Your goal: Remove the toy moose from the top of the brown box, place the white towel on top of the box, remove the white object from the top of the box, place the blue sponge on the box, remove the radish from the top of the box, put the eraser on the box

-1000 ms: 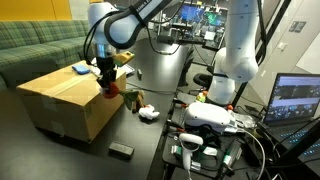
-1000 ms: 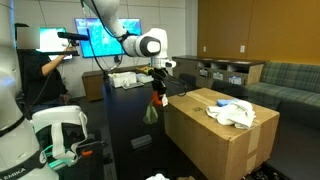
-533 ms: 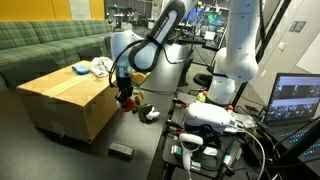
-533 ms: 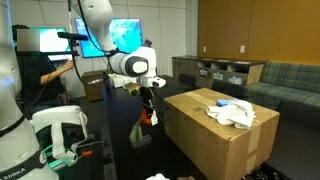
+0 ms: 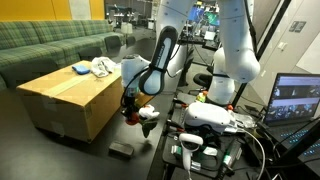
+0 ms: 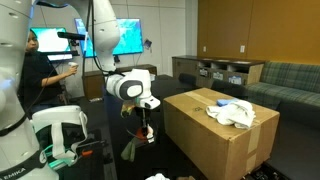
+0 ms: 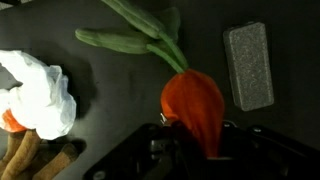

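Observation:
My gripper [image 5: 130, 112] [image 6: 148, 130] is shut on the red radish [image 7: 195, 108] and hangs beside the brown box [image 5: 65, 95] [image 6: 215, 135], well above the dark surface. The radish's green leaves [image 7: 140, 35] [image 6: 133, 148] trail away from it. On the box top lie the white towel [image 5: 101, 67] [image 6: 232, 112] and the blue sponge [image 5: 80, 69]. The dark grey eraser [image 7: 250, 65] [image 5: 121, 150] lies flat on the dark surface near the radish. The white object [image 7: 40, 95] [image 5: 148, 115] rests there too, with the brown toy moose [image 7: 22, 155] beside it.
A green sofa [image 5: 40, 45] stands behind the box. My own white robot base [image 5: 215, 115] with cables and a laptop [image 5: 298, 100] crowd the side opposite the box. A person [image 6: 40, 75] sits by monitors [image 6: 115, 38] in the background.
The arm has swung away from the box's top edge and down, carrying the radish lower, still well above the dark surface. The gripper stays shut on it.

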Tool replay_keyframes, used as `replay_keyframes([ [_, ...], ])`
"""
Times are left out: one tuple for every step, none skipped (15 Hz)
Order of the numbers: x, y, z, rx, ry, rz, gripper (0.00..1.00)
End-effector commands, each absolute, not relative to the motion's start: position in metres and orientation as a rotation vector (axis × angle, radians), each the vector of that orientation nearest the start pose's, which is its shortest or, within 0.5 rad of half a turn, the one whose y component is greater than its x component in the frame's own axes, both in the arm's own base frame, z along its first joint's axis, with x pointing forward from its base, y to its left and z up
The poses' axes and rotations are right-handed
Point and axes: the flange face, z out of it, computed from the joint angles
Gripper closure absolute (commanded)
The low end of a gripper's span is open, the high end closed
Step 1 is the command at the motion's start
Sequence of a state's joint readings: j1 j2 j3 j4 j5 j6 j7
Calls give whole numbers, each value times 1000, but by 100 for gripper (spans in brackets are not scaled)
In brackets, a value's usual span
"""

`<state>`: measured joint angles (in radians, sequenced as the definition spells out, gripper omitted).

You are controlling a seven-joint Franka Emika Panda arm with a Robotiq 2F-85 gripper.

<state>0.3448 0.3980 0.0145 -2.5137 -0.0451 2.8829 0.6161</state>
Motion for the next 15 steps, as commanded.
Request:
replay_keyframes([
  [426, 163, 101, -3155, 447, -17, 86],
  [425, 162, 96, -3163, 463, -16, 84],
  [424, 162, 91, -3173, 470, -10, 56],
  [423, 163, 85, -3184, 475, 0, 56],
  [421, 163, 83, -3191, 471, 13, 49],
  [420, 165, 81, -3195, 472, 11, 43],
  [419, 167, 81, -3198, 469, 15, 34],
  [419, 169, 80, -3198, 469, 15, 26],
  [418, 171, 81, -3200, 465, 15, 19],
  [418, 174, 80, -3201, 463, 11, 10],
  [417, 176, 81, -3204, 458, 6, 4],
  [417, 177, 82, -3205, 462, -7, 0],
  [417, 178, 84, -3209, 461, -15, 0],
  [416, 178, 85, -3210, 459, -19, 0],
  [414, 180, 87, -3209, 450, -17, 0],
])
